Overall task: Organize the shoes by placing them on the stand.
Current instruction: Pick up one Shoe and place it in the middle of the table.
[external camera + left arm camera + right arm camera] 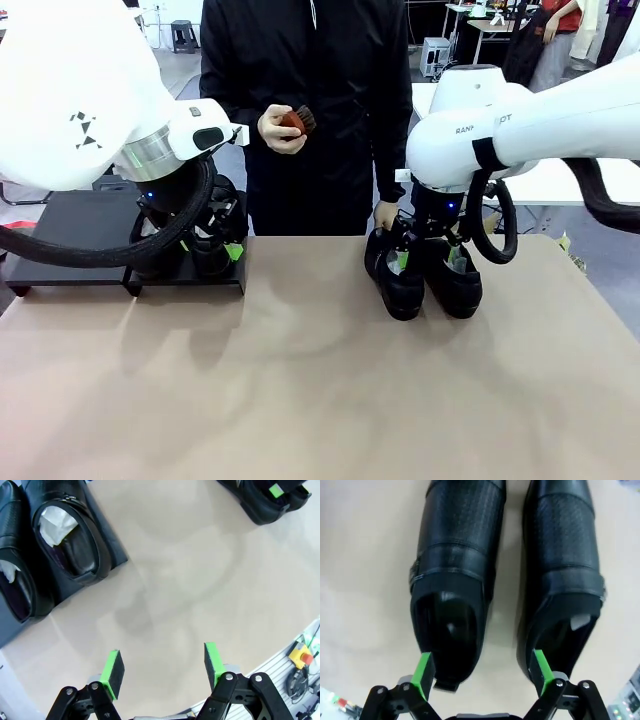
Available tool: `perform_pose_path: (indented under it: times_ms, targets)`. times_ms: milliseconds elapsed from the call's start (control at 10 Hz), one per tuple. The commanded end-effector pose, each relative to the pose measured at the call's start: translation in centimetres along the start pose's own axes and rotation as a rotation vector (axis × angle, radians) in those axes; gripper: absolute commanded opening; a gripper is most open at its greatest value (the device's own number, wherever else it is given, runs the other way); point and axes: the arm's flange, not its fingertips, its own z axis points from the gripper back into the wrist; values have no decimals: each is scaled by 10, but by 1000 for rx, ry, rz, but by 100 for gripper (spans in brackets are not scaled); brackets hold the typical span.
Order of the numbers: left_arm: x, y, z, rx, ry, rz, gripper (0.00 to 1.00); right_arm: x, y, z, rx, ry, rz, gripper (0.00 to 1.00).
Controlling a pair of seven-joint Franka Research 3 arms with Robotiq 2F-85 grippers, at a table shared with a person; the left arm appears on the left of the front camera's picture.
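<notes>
Two shoes [400,290] parallel, toes away, right fingers [424,674] spread over heels, left fingers [114,667] spread, empty.

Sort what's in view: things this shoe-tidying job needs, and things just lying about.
For the job: stand; two shoes on it; two more shoes on the table.
Just about: brush in the person's hand; red button beside the table; stool far behind.
</notes>
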Motion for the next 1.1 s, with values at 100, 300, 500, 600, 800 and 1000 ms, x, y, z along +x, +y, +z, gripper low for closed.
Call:
perform_pose_path:
  times_ms: [100,300,500,600,800,1000]
  targets:
    - [1,2,1,-4,-2,2,83,9,0,4,38,-51,-32,100]
    - [1,2,1,-4,-2,2,83,12,0,4,51,-75,-50,100]
    - [1,2,1,-4,-2,2,83,14,2,5,27,-94,-75,100]
    - [1,2,1,-4,-2,2,83,13,2,6,12,-108,-80,82]
    - [1,2,1,-4,-2,2,83,12,3,1,34,-89,-94,64]
    - [1,2,1,-4,-2,2,83,13,9,-9,40,-92,-98,64]
